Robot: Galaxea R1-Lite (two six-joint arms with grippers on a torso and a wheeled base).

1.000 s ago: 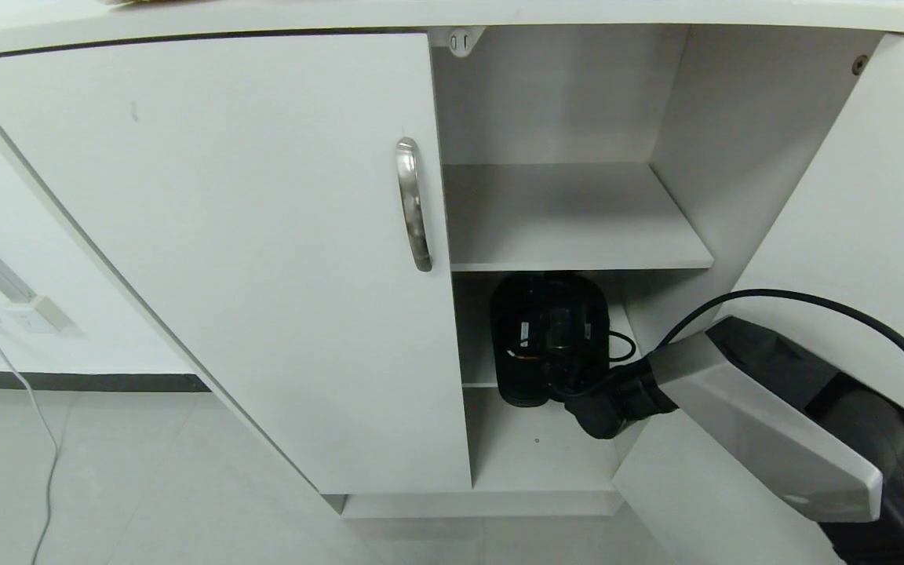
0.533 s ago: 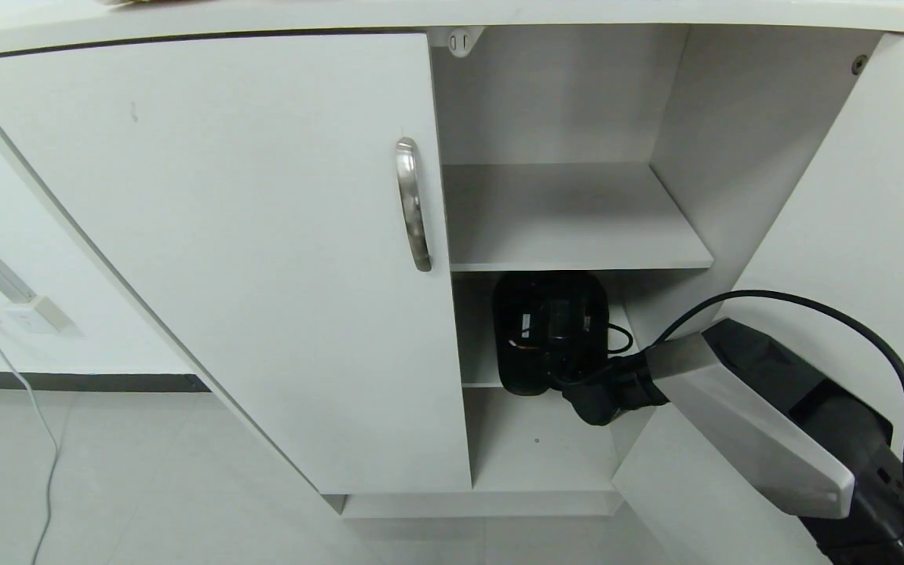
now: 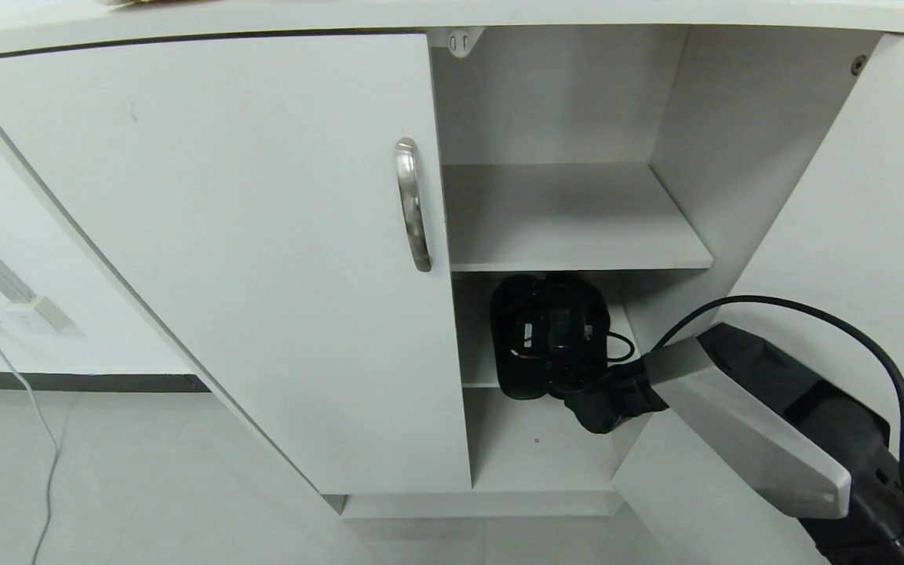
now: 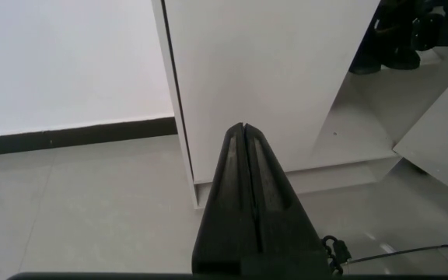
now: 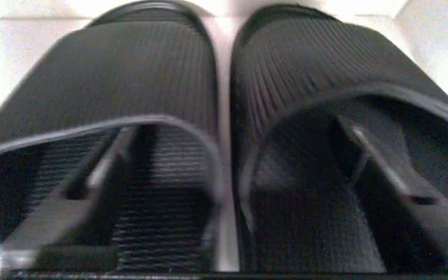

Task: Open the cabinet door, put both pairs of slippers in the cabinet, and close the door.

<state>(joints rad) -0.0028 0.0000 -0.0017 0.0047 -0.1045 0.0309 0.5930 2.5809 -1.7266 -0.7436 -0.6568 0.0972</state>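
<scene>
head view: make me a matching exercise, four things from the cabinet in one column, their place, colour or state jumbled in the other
Column one
1 left door
2 right door
3 black slippers
4 handle

Column two
a under the upper shelf
b silver, upright
c swung open
d shut

Pairs: 1-d, 2-c, 3-a, 4-b
</scene>
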